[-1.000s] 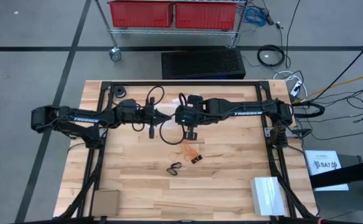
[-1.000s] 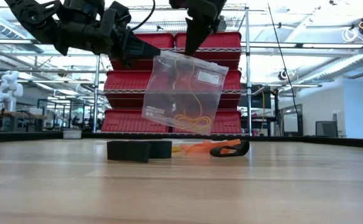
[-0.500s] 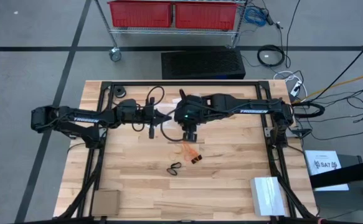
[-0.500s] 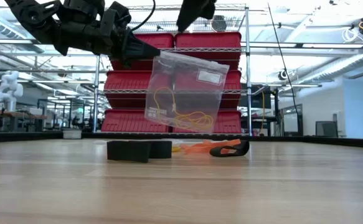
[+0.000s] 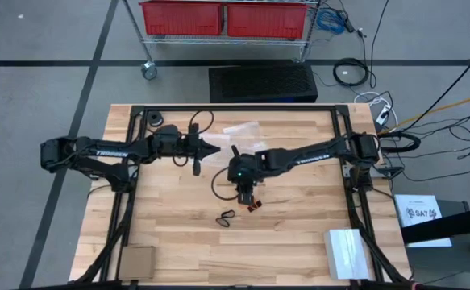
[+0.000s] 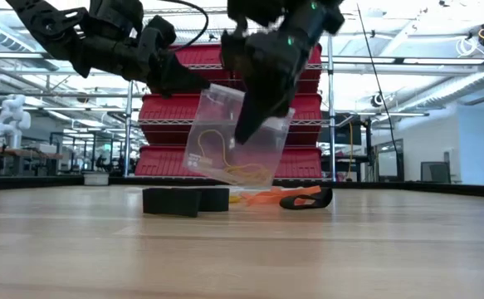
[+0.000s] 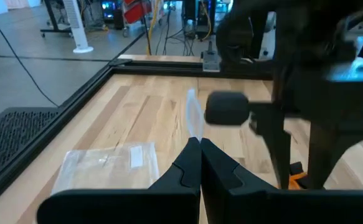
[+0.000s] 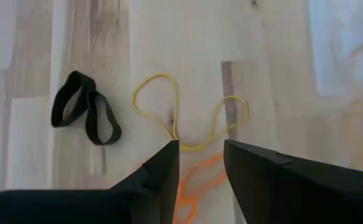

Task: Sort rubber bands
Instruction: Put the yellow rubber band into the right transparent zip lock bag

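Observation:
My left gripper (image 6: pixel 198 83) is shut on a clear plastic bag (image 6: pixel 217 137) that hangs in the air over the table's middle, with thin yellow bands (image 6: pixel 243 172) inside it. My right gripper (image 8: pixel 201 155) is open and points down, low over the loose bands. A thin yellow band (image 8: pixel 169 106) lies flat on the wood just beyond its fingers, and an orange band (image 8: pixel 197 180) lies between them. Two black bands (image 8: pixel 84 115) lie to one side, toward the near edge (image 5: pixel 226 217). The right gripper touches none of them. My left gripper (image 7: pixel 200 144) pinches the bag's top edge (image 7: pixel 193 118) between its two shut fingers, coming level from the table's left. The bag is lifted clear of the table and hangs tilted below the fingers.
A second clear bag (image 5: pixel 241 129) lies flat on the far part of the table. A brown cardboard piece (image 5: pixel 138 259) sits at the near-left corner and a white box (image 5: pixel 347 251) at the near-right. A black frame runs round the table's edges.
My right gripper has left the bag's top, moved toward the table's near edge and come down over the loose bands. The bag has swung and now hangs more tilted. The second bag on the far side, hidden under the right arm before, now shows.

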You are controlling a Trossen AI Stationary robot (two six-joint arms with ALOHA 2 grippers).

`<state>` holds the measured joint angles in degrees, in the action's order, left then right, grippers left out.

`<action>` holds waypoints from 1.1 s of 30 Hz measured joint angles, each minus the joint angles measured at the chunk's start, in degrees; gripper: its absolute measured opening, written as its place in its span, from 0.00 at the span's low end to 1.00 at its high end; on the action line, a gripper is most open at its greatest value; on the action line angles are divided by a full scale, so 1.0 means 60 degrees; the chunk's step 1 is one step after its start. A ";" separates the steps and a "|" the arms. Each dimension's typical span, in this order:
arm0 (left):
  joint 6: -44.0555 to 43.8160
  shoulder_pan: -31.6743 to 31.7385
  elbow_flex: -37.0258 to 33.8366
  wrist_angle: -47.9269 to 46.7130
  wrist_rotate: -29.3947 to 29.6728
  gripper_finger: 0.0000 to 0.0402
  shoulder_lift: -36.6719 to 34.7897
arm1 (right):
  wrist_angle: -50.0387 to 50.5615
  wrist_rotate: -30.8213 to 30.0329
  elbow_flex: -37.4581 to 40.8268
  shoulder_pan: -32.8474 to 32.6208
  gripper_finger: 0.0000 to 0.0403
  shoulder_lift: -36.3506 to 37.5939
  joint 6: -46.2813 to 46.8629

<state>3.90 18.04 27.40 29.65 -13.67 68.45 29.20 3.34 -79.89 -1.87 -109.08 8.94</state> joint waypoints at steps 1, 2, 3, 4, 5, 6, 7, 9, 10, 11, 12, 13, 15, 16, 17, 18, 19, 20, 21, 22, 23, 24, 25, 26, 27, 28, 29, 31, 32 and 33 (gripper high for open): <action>0.0001 0.0012 0.0000 -0.0002 0.0000 0.00 0.0000 | -0.0324 0.0014 0.0221 -0.0003 0.31 0.0000 0.0000; 0.0009 0.0031 0.0000 -0.0017 0.0000 0.00 0.0000 | -0.0537 0.0033 0.0424 -0.0027 0.32 0.0004 -0.0045; 0.0036 0.0051 0.0000 -0.0037 0.0000 0.00 0.0000 | -0.0707 0.0054 0.0593 -0.0067 0.34 0.0004 -0.0129; 0.0091 0.0054 0.0000 -0.0044 0.0000 0.00 0.0000 | -0.0907 0.0133 0.0740 -0.0105 0.35 0.0003 -0.0194; 0.0134 0.0054 0.0000 -0.0048 0.0000 0.00 0.0000 | -0.1117 0.0199 0.0854 -0.0154 0.36 -0.0001 -0.0247; 0.0154 0.0054 0.0000 -0.0051 0.0000 0.00 0.0000 | -0.1328 0.0206 0.0903 -0.0197 0.38 -0.0033 -0.0284; 0.0153 0.0054 0.0000 -0.0051 0.0000 0.00 0.0000 | -0.1485 0.0213 0.0934 -0.0231 0.40 -0.0043 -0.0328; 0.0154 0.0054 0.0000 -0.0061 0.0000 0.00 0.0000 | -0.1609 0.0219 0.0994 -0.0297 0.44 -0.0170 -0.0361; 0.0153 0.0054 0.0000 -0.0060 0.0000 0.00 0.0000 | -0.1805 0.0230 0.0990 -0.0324 0.46 -0.0286 -0.0359; 0.0154 0.0054 -0.0001 -0.0069 0.0000 0.00 0.0000 | -0.1925 0.0213 0.0991 -0.0362 0.48 -0.0414 -0.0356; 0.0158 0.0054 -0.0004 -0.0073 0.0000 0.00 0.0000 | -0.1973 0.0212 0.0998 -0.0385 0.51 -0.0544 -0.0356; 0.0160 0.0054 -0.0004 -0.0076 0.0000 0.00 0.0000 | -0.2103 0.0184 0.0997 -0.0394 0.53 -0.0660 -0.0356; 0.0161 0.0054 -0.0004 -0.0135 0.0000 0.00 0.0000 | -0.2150 0.0115 0.0990 -0.0393 0.57 -0.0893 -0.0356; 0.0160 0.0054 -0.0004 -0.0138 0.0000 0.00 0.0000 | -0.2122 0.0002 0.0990 -0.0377 0.59 -0.1003 -0.0349; 0.0164 0.0054 -0.0004 -0.0139 0.0000 0.00 0.0000 | -0.2121 -0.0084 0.0992 -0.0363 0.60 -0.1080 -0.0332; 0.0165 0.0054 -0.0004 -0.0125 0.0000 0.00 0.0000 | -0.2101 -0.0164 0.1003 -0.0329 0.61 -0.1147 -0.0290; 0.0168 0.0054 -0.0004 -0.0132 0.0000 0.00 0.0000 | -0.2114 -0.0281 0.0972 -0.0305 0.62 -0.1194 -0.0223; 0.0181 0.0054 -0.0004 -0.0135 0.0000 0.00 0.0000 | -0.2144 -0.0339 0.0921 -0.0269 0.63 -0.1219 -0.0180; 0.0198 0.0054 -0.0004 -0.0135 0.0000 0.00 0.0000 | -0.2142 -0.0338 0.0904 -0.0242 0.63 -0.1250 -0.0112; 0.0202 0.0054 -0.0004 -0.0131 0.0000 0.00 0.0000 | -0.2125 -0.0394 0.0858 -0.0203 0.63 -0.1317 -0.0007; 0.0216 0.0054 -0.0004 -0.0133 0.0000 0.00 0.0000 | -0.2131 -0.0471 0.0841 -0.0165 0.63 -0.1367 0.0152; 0.0222 0.0054 -0.0004 -0.0134 0.0000 0.00 0.0000 | -0.2113 -0.0519 0.0844 -0.0118 0.63 -0.1417 0.0289; 0.0222 0.0054 -0.0004 -0.0124 0.0000 0.00 0.0000 | -0.2140 -0.0510 0.0825 -0.0077 0.62 -0.1468 0.0415; 0.0222 0.0054 -0.0004 -0.0125 0.0000 0.00 0.0000 | -0.2142 -0.0534 0.0822 -0.0055 0.62 -0.1485 0.0437; 0.0222 0.0054 -0.0004 -0.0130 0.0000 0.00 0.0000 | -0.2136 -0.0492 0.0819 -0.0044 0.61 -0.1499 0.0444; 0.0222 0.0054 -0.0004 -0.0121 0.0000 0.00 0.0000 | -0.2186 -0.0516 0.0815 -0.0042 0.60 -0.1567 0.0414; 0.0222 0.0054 -0.0004 -0.0124 0.0000 0.00 0.0000 | -0.2210 -0.0552 0.0804 -0.0074 0.58 -0.1589 0.0394; 0.0222 0.0054 -0.0004 -0.0113 0.0000 0.00 0.0000 | -0.2261 -0.0604 0.0808 -0.0155 0.56 -0.1634 0.0388; 0.0222 0.0054 -0.0004 -0.0126 0.0000 0.00 0.0000 | -0.2304 -0.0643 0.0804 -0.0198 0.54 -0.1691 0.0388; 0.0219 0.0052 -0.0004 -0.0108 0.0000 0.00 -0.0002 | -0.2329 -0.0678 0.0804 -0.0244 0.53 -0.1727 0.0386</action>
<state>5.21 18.36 27.38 29.00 -13.67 68.43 15.23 -0.73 -75.07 -3.33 -119.44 11.26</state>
